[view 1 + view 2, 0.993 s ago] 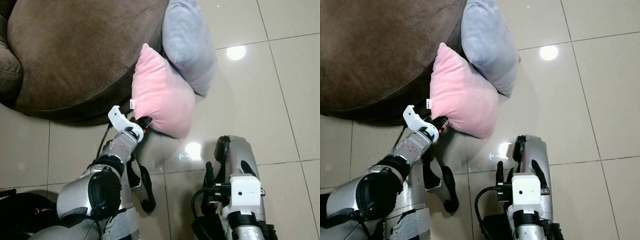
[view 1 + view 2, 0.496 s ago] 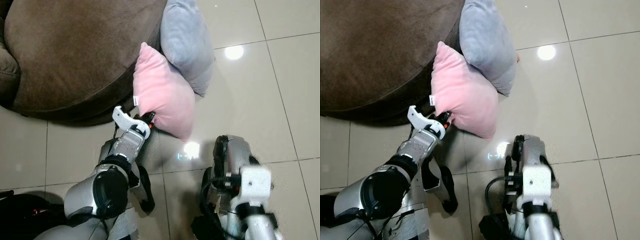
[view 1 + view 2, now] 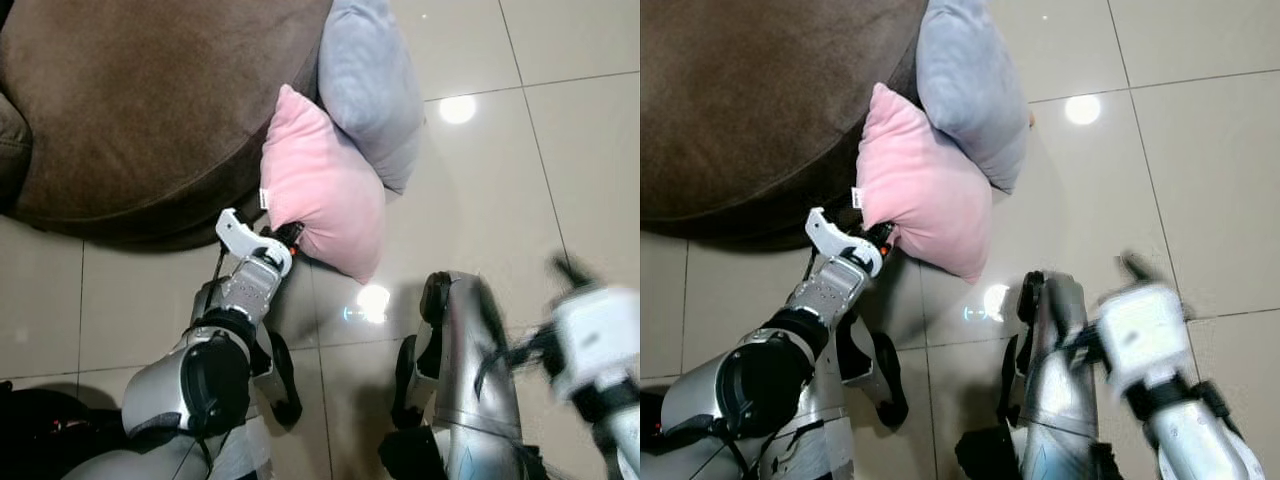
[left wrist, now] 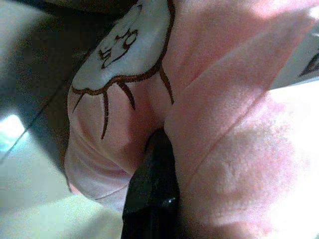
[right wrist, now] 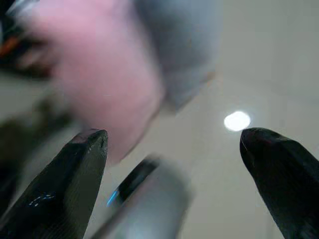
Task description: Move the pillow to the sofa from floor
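Note:
A pink pillow (image 3: 325, 190) leans on its edge against the curved front of the brown sofa (image 3: 140, 100), its lower corner near the tiled floor. My left gripper (image 3: 289, 236) is shut on the pillow's lower left corner. In the left wrist view one black finger (image 4: 152, 194) is buried in a fold of the pink fabric (image 4: 234, 149), beside an embroidered white patch. My right gripper (image 5: 174, 137) is open and holds nothing. It hangs over the floor to the right of the pillow and is blurred with motion.
A grey pillow (image 3: 368, 85) leans on the sofa just behind the pink one, touching it. Glossy beige floor tiles (image 3: 500, 170) spread out on the right, with lamp glare. My own legs show at the bottom.
My right arm has swung outward to the right and now shows blurred. The left gripper keeps its hold on the pink pillow's corner, which has barely shifted.

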Available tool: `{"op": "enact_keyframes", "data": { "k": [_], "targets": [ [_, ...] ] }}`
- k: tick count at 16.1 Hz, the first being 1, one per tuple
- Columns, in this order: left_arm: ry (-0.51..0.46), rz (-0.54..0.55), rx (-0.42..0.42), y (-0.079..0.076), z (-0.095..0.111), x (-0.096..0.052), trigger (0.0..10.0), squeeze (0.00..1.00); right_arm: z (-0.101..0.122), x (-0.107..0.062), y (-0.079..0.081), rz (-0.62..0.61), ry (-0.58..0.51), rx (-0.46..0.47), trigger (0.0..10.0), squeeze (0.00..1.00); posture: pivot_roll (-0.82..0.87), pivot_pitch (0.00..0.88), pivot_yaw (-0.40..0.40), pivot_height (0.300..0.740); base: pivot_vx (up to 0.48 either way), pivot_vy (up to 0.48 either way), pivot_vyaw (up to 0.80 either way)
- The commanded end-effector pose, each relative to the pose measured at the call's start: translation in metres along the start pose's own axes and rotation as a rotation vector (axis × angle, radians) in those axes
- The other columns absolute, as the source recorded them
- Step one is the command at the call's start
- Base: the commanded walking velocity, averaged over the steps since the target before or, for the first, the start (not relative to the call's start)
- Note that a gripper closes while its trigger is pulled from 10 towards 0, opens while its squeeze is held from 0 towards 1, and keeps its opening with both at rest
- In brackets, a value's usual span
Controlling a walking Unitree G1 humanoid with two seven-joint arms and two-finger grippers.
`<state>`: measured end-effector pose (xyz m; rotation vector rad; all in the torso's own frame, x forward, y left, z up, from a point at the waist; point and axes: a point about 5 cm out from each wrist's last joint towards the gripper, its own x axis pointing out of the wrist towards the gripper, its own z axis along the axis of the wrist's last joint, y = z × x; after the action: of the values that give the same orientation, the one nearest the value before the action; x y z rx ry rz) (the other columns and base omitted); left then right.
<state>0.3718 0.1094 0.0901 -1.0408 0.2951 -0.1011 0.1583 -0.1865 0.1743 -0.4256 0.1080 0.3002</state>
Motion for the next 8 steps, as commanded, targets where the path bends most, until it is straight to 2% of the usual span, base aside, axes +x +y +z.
{"op": "enact_keyframes", "data": {
  "k": [1,2,3,6,8],
  "targets": [
    [0.006,0.040,0.015,0.010,-0.003,-0.004,0.0,0.00,-0.001,-0.005,0.009,0.088,0.040,0.024,10.0,0.00,-0.21,0.444,0.081,0.495,0.000,0.000,0.00],
    [0.006,0.039,0.018,0.009,-0.003,-0.003,0.0,0.00,-0.001,-0.006,0.007,0.172,0.083,-0.007,10.0,0.00,-0.21,0.440,0.081,0.495,0.000,0.000,0.00],
    [0.008,0.039,0.023,0.008,-0.004,-0.003,0.0,0.00,-0.002,-0.005,0.003,0.201,0.107,-0.035,10.0,0.00,-0.20,0.441,0.079,0.495,0.000,0.000,0.00],
    [0.013,0.029,0.050,0.007,-0.004,-0.003,0.0,0.00,-0.005,-0.002,-0.005,0.211,0.135,-0.076,10.0,0.00,-0.19,0.444,0.077,0.495,0.000,0.000,0.00],
    [0.007,-0.010,0.077,0.002,0.000,-0.001,0.0,0.00,-0.001,0.001,-0.005,0.218,0.130,-0.065,10.0,0.00,-0.18,0.449,0.076,0.495,0.000,0.000,0.00]
  ]
}}
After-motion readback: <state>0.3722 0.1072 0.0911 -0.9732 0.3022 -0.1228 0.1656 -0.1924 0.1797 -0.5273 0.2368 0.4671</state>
